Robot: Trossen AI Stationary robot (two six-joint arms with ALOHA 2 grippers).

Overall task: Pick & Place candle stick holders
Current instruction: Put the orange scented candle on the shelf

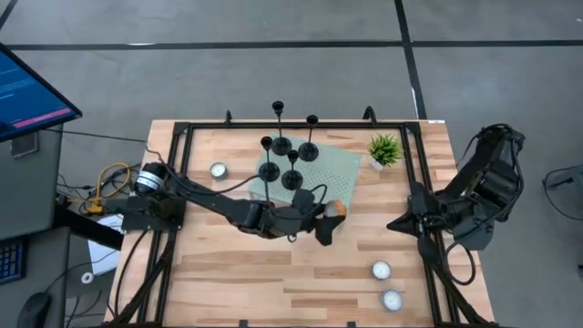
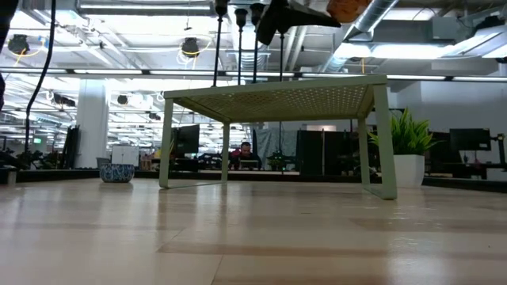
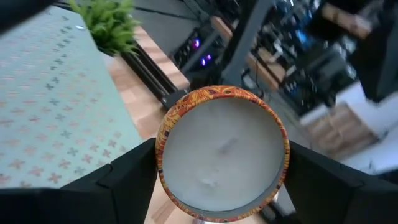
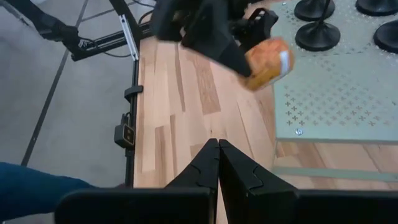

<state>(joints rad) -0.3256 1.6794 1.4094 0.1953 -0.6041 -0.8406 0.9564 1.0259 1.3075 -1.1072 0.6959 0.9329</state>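
Four black candle stick holders (image 1: 291, 164) stand by their disc bases on a pale green perforated stand (image 1: 339, 169) at the table's far middle. Their stems show in the low view (image 2: 240, 39) and their bases in the right wrist view (image 4: 317, 34). My left gripper (image 1: 332, 215) is at the stand's near right corner, shut on a round orange-patterned candle (image 3: 222, 152) with white wax. My right gripper (image 4: 218, 149) is shut and empty at the table's right edge (image 1: 393, 223). My left gripper pinches the candle's round orange wall (image 3: 163, 155) between its two fingers (image 3: 127, 183), one on each opposite side. The fingers reach in from the table's left. The candle is lifted clear of the table and tipped on its side (image 4: 268, 62), its white wax face toward the wrist.
A small green potted plant (image 1: 384, 148) stands right of the stand. One white tealight (image 1: 218, 169) lies left of the stand, and two others (image 1: 381, 270) (image 1: 392, 299) lie near the front right. A black frame (image 1: 182, 182) borders the wooden table.
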